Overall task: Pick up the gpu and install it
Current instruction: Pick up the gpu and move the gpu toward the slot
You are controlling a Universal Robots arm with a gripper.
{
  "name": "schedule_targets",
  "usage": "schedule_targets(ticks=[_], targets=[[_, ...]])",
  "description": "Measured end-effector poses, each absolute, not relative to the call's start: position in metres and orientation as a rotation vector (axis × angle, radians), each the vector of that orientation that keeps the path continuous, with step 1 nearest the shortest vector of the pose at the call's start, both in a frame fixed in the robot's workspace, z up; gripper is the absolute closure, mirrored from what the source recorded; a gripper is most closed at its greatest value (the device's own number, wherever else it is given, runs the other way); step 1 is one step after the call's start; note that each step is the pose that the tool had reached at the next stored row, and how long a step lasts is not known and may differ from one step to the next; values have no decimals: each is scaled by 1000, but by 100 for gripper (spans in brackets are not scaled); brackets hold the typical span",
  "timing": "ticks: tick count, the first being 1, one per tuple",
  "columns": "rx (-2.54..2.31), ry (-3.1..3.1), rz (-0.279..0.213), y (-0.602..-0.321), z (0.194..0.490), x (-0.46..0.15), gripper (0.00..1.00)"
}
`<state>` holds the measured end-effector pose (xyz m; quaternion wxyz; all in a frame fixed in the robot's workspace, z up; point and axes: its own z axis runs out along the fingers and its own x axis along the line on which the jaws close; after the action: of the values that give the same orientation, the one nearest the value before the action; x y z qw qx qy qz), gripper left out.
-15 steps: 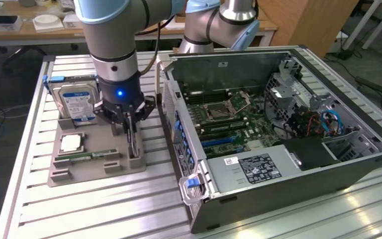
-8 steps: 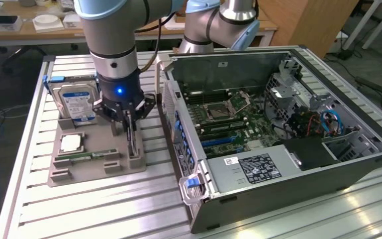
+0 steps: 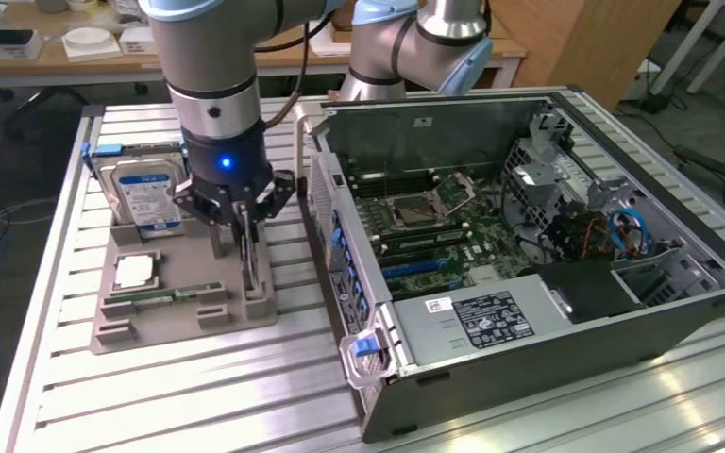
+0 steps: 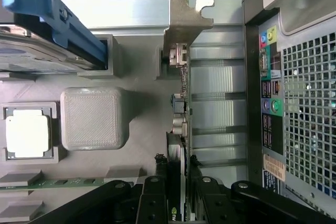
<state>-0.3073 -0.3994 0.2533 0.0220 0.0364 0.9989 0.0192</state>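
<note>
Slatted metal tabletop point(image 3: 60, 377), wooden desks point(image 3: 35, 61) in the room behind. Left: grey tray point(image 3: 161, 321) with the hard drive point(image 3: 146, 193) at its far end. The gpu point(image 3: 256, 260) stands on edge in a slot along the tray's right side. Right: open computer case point(image 3: 527, 330) lying on its side, motherboard exposed. Arm point(image 3: 211, 75) comes straight down over the tray. I see the gripper point(image 3: 244, 215) narrowed around the gpu's top edge, fingers point(image 4: 155, 192) pressed on both faces, card seated in its slot.
</note>
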Motion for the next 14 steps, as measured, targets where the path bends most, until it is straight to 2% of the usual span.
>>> schedule_targets(ticks=[14], targets=[[113,3095,60,-399,269,-307,74]])
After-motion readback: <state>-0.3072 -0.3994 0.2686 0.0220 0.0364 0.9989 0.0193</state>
